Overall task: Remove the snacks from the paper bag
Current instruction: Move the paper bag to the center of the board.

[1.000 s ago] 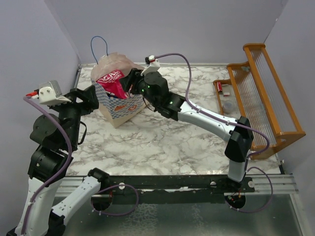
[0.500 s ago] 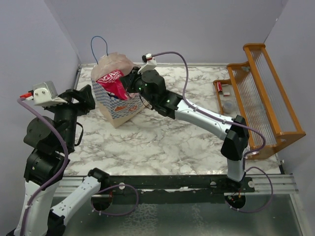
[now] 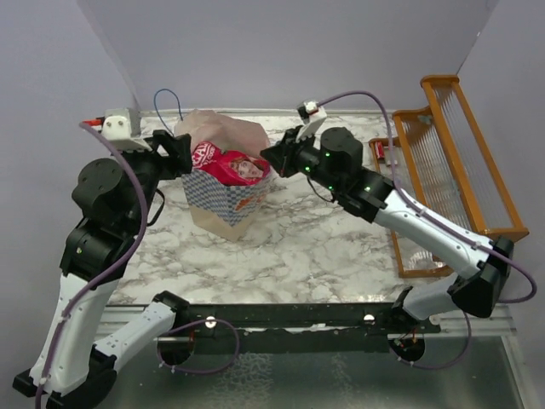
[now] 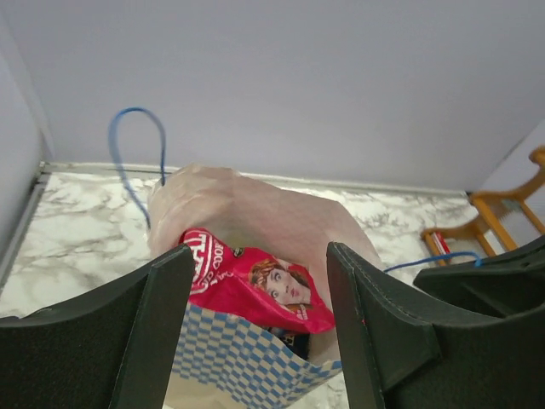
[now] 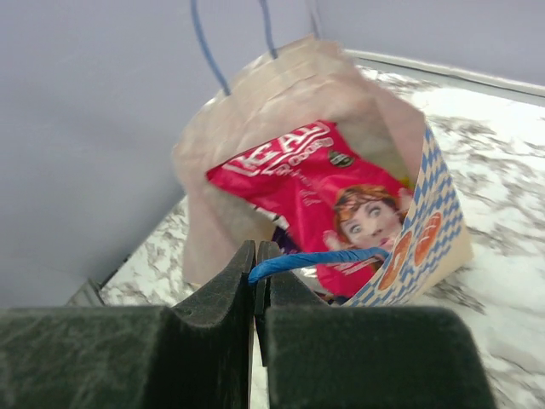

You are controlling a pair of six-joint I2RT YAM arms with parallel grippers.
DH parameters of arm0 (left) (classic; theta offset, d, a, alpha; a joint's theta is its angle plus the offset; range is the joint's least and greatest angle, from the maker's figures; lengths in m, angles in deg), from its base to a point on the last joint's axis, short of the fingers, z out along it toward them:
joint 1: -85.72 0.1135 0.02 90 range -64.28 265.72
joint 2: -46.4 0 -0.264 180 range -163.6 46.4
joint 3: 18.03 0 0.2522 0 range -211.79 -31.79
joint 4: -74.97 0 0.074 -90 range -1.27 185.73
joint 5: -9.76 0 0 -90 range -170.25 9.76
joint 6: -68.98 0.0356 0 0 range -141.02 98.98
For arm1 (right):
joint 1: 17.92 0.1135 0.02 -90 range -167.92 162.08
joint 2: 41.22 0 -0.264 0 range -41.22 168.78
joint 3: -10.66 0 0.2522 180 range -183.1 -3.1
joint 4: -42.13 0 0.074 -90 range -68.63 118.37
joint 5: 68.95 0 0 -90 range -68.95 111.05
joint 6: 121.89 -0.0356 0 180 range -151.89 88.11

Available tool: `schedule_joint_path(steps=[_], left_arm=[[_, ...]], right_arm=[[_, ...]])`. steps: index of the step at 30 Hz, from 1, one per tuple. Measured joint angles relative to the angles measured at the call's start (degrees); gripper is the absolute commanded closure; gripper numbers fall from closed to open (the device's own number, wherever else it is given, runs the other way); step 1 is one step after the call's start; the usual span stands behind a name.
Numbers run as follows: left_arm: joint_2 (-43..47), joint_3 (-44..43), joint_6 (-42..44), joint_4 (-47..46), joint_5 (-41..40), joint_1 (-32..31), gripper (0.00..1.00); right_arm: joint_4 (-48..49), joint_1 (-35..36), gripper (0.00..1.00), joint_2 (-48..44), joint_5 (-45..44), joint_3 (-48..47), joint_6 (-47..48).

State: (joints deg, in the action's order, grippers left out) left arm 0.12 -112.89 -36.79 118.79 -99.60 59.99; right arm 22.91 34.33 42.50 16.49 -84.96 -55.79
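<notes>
Where the task stands: nothing looks out yet; large pink-red snack packet [image 3: 230,164] lies in the mouth of the cream checkered paper bag [image 3: 223,207] on the marble bench [image 3: 315,243].
Right hand [image 5: 255,256]: clenched on the bag's thin blue cord handle [image 5: 328,256].
Left hand [image 4: 260,251]: released, beside the bag's left edge.
Next move: probably reach in and pinch the packet.
</notes>
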Motion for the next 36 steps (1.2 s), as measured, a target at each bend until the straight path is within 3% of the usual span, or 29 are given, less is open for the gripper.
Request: schedule_joint_path(steps=[6, 17, 30, 36], left_arm=[[-6.1, -1.4, -0.4, -0.9, 9.4, 0.0, 0.34], [-11.4, -3.2, -5.8, -3.7, 24.2, 0.0, 0.35], [-12.5, 2.3, -12.5, -8.1, 32.5, -1.2, 0.36], [-16.8, 3.0, -12.0, -8.7, 33.2, -3.1, 0.35]], right_arm=[[-4.6, -6.8, 0.99, -12.0, 3.0, 8.5, 2.1], [-17.7, -7.2, 0.99, -29.4, 3.1, 17.6, 4.2], [-24.0, -7.2, 0.96, -37.8, 5.4, 18.5, 6.0], [-18.8, -7.2, 0.98, -37.9, 6.8, 21.9, 7.5]])
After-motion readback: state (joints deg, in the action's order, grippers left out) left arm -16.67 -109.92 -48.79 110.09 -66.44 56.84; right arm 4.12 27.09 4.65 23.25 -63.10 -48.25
